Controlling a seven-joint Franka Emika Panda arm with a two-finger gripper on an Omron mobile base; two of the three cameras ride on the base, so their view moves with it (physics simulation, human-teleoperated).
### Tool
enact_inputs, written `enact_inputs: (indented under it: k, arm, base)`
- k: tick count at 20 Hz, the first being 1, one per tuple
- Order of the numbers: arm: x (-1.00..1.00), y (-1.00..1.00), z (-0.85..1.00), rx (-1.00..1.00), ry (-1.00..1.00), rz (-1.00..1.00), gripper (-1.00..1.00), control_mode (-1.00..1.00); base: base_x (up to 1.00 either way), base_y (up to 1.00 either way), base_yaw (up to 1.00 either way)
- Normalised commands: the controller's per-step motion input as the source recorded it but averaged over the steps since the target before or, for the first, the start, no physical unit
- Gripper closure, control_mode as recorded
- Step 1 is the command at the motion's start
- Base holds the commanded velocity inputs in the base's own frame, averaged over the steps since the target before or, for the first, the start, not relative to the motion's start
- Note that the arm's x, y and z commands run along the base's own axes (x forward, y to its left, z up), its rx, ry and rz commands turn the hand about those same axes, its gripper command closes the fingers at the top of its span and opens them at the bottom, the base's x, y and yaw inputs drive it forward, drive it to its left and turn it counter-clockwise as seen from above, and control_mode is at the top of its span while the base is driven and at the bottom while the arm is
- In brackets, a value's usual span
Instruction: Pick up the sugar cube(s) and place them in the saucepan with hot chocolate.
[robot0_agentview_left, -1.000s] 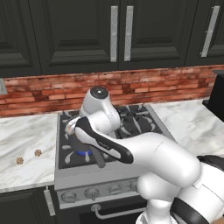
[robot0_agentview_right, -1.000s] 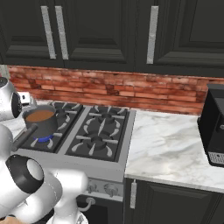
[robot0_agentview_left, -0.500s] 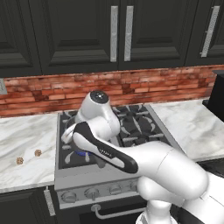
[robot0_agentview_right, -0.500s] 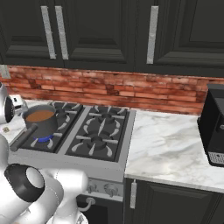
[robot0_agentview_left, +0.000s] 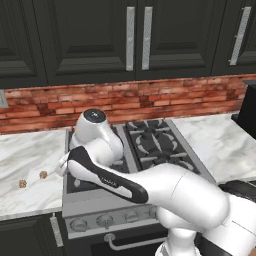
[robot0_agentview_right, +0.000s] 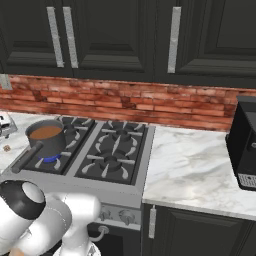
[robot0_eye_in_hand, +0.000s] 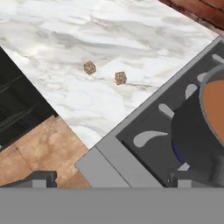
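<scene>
The white arm (robot0_agentview_left: 150, 185) has swung further left across the black gas stove (robot0_agentview_right: 95, 155) since a second ago, toward the marble surface (robot0_eye_in_hand: 87, 52). The dark grey saucepan of orange-brown liquid (robot0_agentview_right: 46, 138) sits unmoved on the front-left burner. The pincer (robot0_eye_in_hand: 109, 178) hangs wide open and empty, well apart from two brownish speckled sugar cubes (robot0_eye_in_hand: 89, 68) lying near each other.

Even, flat rendered light, soft shadows, no glare, slightly coarse detail.

Arm (robot0_agentview_left: 115, 182) bent low leftward; end effector (robot0_eye_in_hand: 109, 178) spread wide
</scene>
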Motion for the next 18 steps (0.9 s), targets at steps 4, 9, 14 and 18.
enact_inputs:
  k: [4,9,14,18]
  arm:
    - [0.0,0.58,0.0,-0.14,0.2,0.0,-1.0,-1.0]
    - [0.0,0.41,-0.16,-0.08,0.11,0.0,-1.0,-1.0]
    - [0.0,0.01,-0.35,-0.02,0.05,0.0,-1.0,-1.0]
    - [0.0,0.0,-0.47,0.0,0.0,0.0,-1.0,-1.0]
  base:
    - [0.0,0.0,0.0]
    - [0.0,0.0,0.0]
    - [0.0,0.0,0.0]
    - [0.0,0.0,0.0]
